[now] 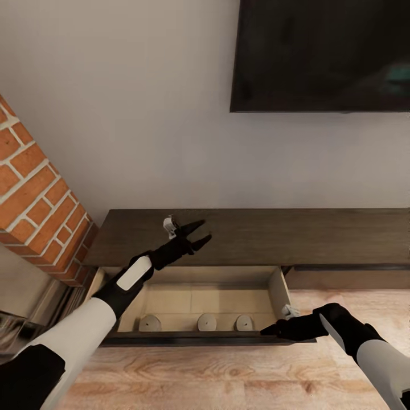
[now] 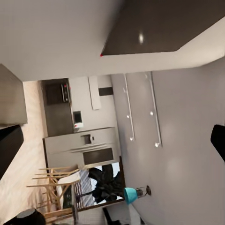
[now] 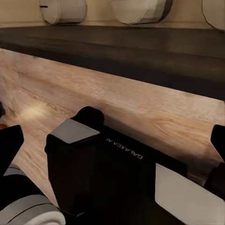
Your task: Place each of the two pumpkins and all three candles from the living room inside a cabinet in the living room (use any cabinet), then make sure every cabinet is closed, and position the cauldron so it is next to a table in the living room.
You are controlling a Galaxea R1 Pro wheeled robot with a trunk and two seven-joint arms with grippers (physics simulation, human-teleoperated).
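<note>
The cabinet (image 1: pixel 250 233) runs along the wall under a dark television (image 1: pixel 322 54), with a brick column (image 1: pixel 40 199) at its left end. Its left drawer (image 1: pixel 199 339) is pulled out over the wooden floor (image 1: pixel 228 376), showing pale beige insides. Three candles stand in a row just behind the drawer's dark front panel: the left candle (image 1: pixel 150 323), the middle candle (image 1: pixel 206 322) and the right candle (image 1: pixel 244 323), each apart from its neighbour.

The left end effector (image 1: pixel 200 232) hangs above the cabinet's top, behind and above the open drawer, its two dark fingers spread wide and grasping nothing. The candles lie well below and nearer the robot than it, the middle candle closest. In the left wrist view the fingertips (image 2: pixel 9 147) sit at the edges of the picture, far apart, with a distant fridge (image 2: pixel 82 147) and dining chairs (image 2: pixel 54 185) between them.

The right end effector (image 1: pixel 272 329) is at the right front corner of the drawer, its tips against or just beside the front panel; whether it is clenched or released I cannot tell from the head view. The right candle is near it, just inside the drawer to its left. The right wrist view shows the candles (image 3: pixel 140 9) beyond the drawer's dark front edge (image 3: pixel 140 51), with the robot's dark base (image 3: pixel 117 173) on the floor below
</note>
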